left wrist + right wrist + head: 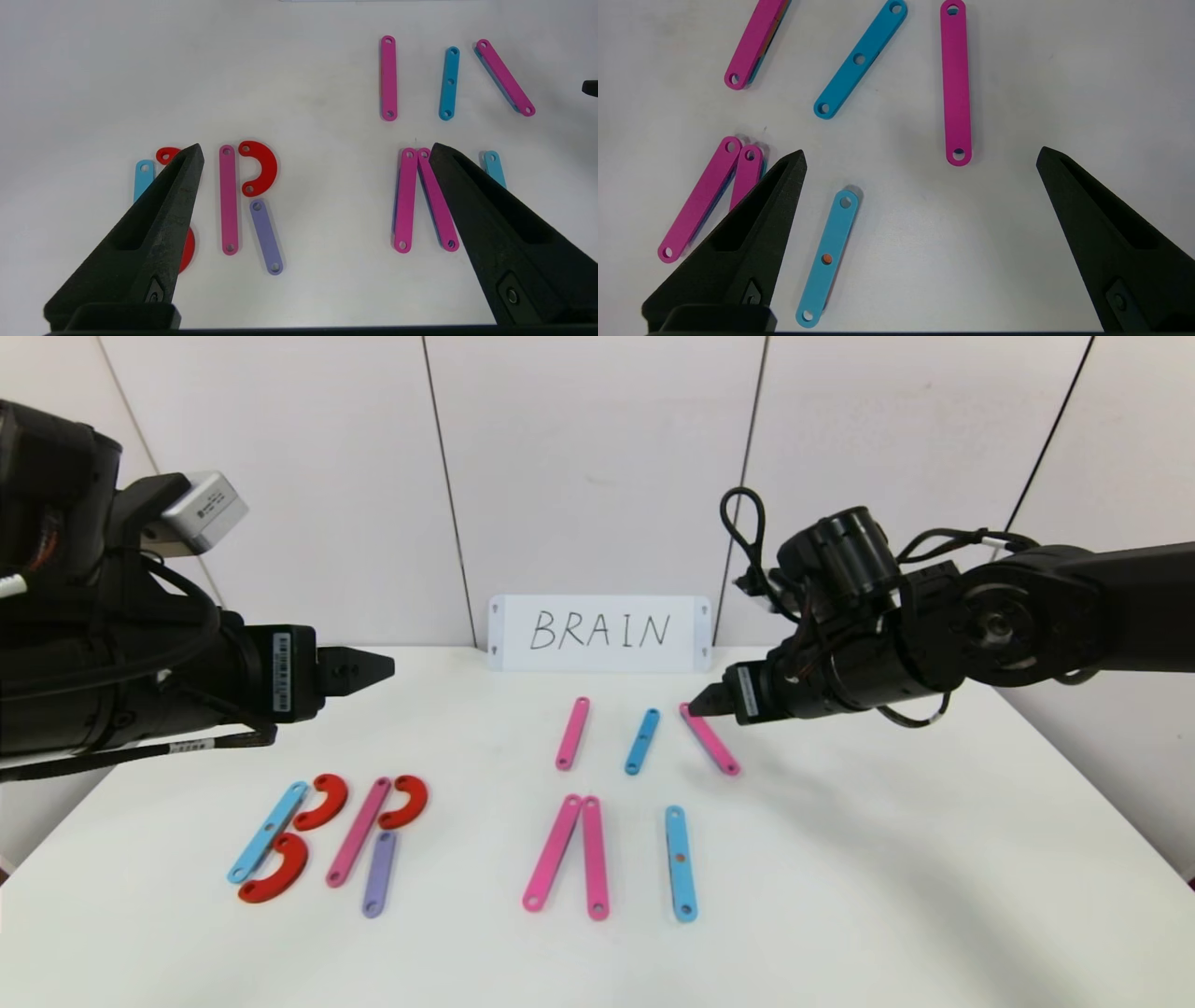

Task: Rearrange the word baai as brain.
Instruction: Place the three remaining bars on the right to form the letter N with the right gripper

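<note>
The strip word lies along the table's front. Its B is a light-blue strip (268, 831) with two red curves (322, 801). Its R is a pink strip (228, 200), a red curve (261, 168) and a purple strip (265, 235). To the right, two pink strips (553, 851) meet at their far ends, then a blue strip (829, 259) lies alone. My left gripper (373, 669) hangs open above the table behind the B and R. My right gripper (700, 702) hangs open and empty by the far end of a slanted pink strip (709, 739).
In the back row a pink strip (572, 734) and a blue strip (642, 741) lie left of the slanted one. A white card (598, 633) with BRAIN handwritten on it leans against the wall. The white table (840, 896) ends close at the front.
</note>
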`<action>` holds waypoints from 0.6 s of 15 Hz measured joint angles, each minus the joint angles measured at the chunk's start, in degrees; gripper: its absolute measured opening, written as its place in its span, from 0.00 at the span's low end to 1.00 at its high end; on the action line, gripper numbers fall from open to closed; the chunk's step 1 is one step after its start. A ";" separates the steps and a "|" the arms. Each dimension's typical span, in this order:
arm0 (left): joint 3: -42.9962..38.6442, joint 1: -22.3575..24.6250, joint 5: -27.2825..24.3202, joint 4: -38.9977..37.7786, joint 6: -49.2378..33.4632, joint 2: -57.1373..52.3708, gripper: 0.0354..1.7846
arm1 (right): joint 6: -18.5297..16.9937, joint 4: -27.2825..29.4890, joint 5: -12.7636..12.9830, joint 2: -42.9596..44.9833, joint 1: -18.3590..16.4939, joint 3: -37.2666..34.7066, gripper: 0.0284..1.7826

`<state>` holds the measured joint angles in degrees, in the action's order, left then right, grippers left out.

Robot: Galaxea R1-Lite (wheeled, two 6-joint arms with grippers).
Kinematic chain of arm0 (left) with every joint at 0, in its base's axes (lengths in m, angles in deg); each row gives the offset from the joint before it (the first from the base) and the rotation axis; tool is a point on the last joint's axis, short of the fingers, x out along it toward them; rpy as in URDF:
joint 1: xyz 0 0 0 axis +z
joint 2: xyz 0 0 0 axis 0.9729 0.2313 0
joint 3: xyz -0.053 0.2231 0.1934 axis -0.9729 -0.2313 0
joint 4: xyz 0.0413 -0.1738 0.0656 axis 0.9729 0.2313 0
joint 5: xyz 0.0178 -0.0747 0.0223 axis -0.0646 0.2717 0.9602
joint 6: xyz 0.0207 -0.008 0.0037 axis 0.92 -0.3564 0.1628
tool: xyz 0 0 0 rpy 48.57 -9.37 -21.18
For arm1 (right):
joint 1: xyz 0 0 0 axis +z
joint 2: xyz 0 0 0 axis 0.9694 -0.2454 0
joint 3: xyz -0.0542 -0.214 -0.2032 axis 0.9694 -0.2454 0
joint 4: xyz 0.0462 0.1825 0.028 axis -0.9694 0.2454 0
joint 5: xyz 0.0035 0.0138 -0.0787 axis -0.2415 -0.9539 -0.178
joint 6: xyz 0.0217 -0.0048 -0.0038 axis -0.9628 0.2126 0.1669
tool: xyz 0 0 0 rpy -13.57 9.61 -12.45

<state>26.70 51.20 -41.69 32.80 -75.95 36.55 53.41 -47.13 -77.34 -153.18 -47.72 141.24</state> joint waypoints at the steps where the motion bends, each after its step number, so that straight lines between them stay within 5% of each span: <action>1: -0.07 0.05 0.00 0.02 0.11 0.06 0.94 | 0.52 -0.07 -0.26 -0.63 -0.27 0.05 0.97; 9: -0.18 0.71 0.00 0.04 0.44 0.34 0.94 | 10.45 0.44 -0.69 -6.78 -4.51 2.56 0.97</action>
<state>26.52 51.90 -41.69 32.83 -75.51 36.89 63.86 -46.69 -78.04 -159.96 -52.23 143.80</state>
